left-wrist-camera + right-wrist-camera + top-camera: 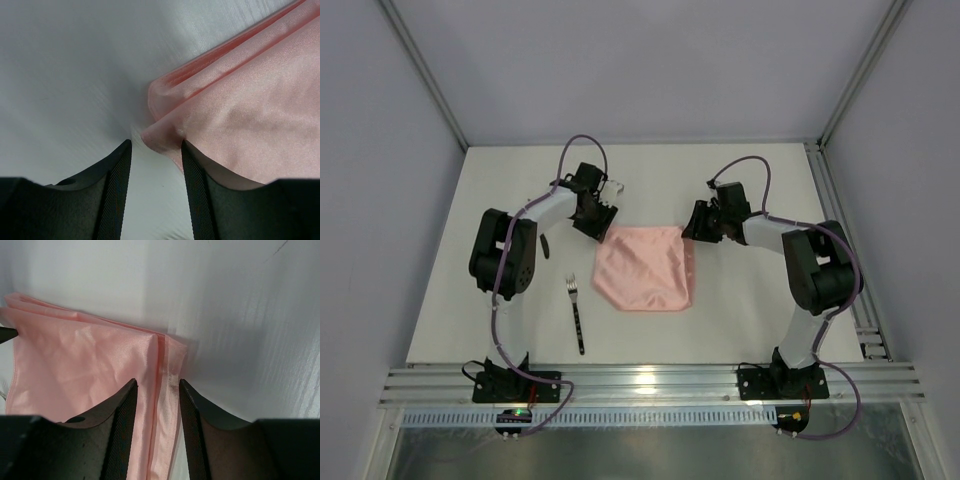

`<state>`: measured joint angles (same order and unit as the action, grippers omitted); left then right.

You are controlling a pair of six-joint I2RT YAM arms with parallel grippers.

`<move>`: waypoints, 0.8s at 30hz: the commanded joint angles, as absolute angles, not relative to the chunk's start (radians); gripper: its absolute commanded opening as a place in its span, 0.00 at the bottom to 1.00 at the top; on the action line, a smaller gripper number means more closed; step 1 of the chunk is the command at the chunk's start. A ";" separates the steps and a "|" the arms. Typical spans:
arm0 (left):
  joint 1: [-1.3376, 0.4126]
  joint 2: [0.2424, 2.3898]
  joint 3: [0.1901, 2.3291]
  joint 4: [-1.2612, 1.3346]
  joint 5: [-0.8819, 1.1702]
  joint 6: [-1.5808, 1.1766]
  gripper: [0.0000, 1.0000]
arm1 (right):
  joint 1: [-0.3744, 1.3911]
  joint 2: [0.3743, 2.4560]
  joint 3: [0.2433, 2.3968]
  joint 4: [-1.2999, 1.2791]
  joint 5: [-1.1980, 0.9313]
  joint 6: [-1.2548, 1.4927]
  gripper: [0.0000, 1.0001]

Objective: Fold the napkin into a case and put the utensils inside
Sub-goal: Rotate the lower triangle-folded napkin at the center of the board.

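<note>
The pink napkin lies folded in the middle of the table. The left gripper is at its far left corner, jaws a little apart, with the corner's tip poking in between them. The right gripper is at the far right corner, jaws a little apart too, with the napkin's edge lying between them.

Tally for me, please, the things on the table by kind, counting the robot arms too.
Pink napkin: 1
Fork: 1
Small dark object, too small to identify: 1
Robot arms, left arm and right arm: 2
Total: 5
</note>
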<state>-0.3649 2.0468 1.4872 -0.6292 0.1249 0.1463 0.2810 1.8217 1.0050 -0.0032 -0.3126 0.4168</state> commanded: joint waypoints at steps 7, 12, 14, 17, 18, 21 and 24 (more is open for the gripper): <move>-0.357 2.013 1.485 -0.557 0.156 0.161 0.36 | 0.282 1.873 1.071 0.017 -0.313 0.397 0.41; -0.357 2.014 1.497 -0.548 0.179 0.178 0.16 | 0.279 1.810 1.062 -0.037 -0.252 0.362 0.46; -0.359 2.029 1.521 -0.532 0.183 0.196 0.11 | 0.275 1.798 1.063 -0.063 -0.252 0.351 0.46; -0.370 2.093 1.587 -0.546 0.183 0.238 0.07 | 0.262 1.760 1.025 -0.084 -0.264 0.350 0.47; -0.382 2.120 1.656 -0.576 0.180 0.251 0.06 | 0.259 1.711 0.999 -0.075 -0.264 0.354 0.47; -0.417 2.218 1.803 -0.642 0.183 0.327 0.01 | 0.242 1.578 0.888 -0.071 -0.268 0.365 0.49; -0.485 2.314 1.950 -0.707 0.180 0.391 0.00 | 0.206 1.438 0.801 -0.101 -0.293 0.376 0.51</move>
<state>-0.4179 2.2509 1.8301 -0.6315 0.1577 0.2966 0.2321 1.5799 0.8448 -0.0887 -0.2779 0.3725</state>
